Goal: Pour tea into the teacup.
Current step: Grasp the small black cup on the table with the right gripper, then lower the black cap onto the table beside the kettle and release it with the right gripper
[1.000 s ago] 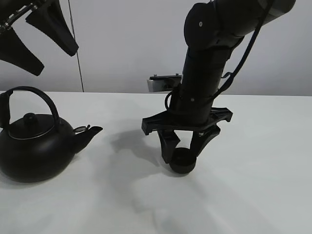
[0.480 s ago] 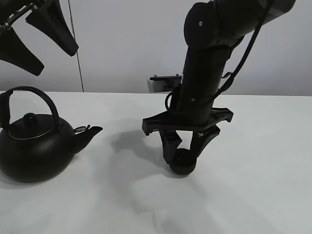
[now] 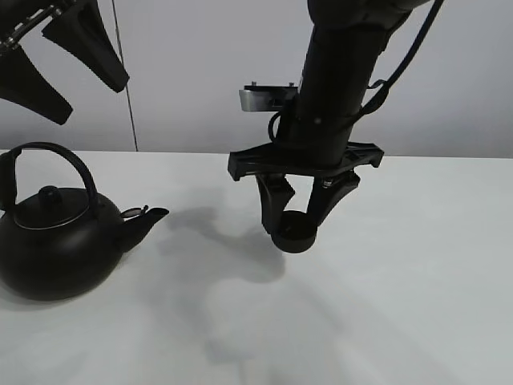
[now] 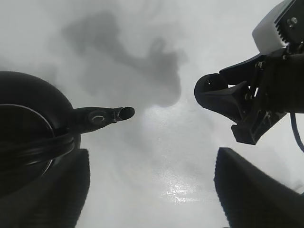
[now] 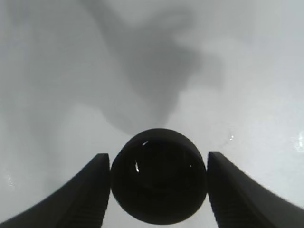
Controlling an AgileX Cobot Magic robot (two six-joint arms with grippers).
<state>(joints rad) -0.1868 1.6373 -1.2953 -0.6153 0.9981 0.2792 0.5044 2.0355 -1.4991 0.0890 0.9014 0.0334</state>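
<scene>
The teacup (image 3: pixel 294 240) is a small matte-black bowl without a handle. It hangs a little above the white table (image 3: pixel 417 281), with my right gripper (image 3: pixel 293 225) shut on it. In the right wrist view the teacup (image 5: pixel 158 176) sits squeezed between both fingers (image 5: pixel 90 190), its shadow lying on the table beyond. At the far left stands the big black kettle (image 3: pixel 56 241) with an arched handle, its spout (image 3: pixel 148 216) pointing toward the cup. My left gripper (image 3: pixel 90 104) hovers open high above the kettle; its wrist view looks down on the kettle (image 4: pixel 28 128) and its spout (image 4: pixel 102 116).
The white table runs back to a pale wall (image 3: pixel 200 72). A thin dark vertical line (image 3: pixel 124 80) runs down the wall behind the kettle. The right arm (image 3: pixel 337 80) rises steeply over the table's middle.
The right gripper tightened on the teacup and lifted it off the table, drifting slightly left. The left gripper and the kettle have not moved.
</scene>
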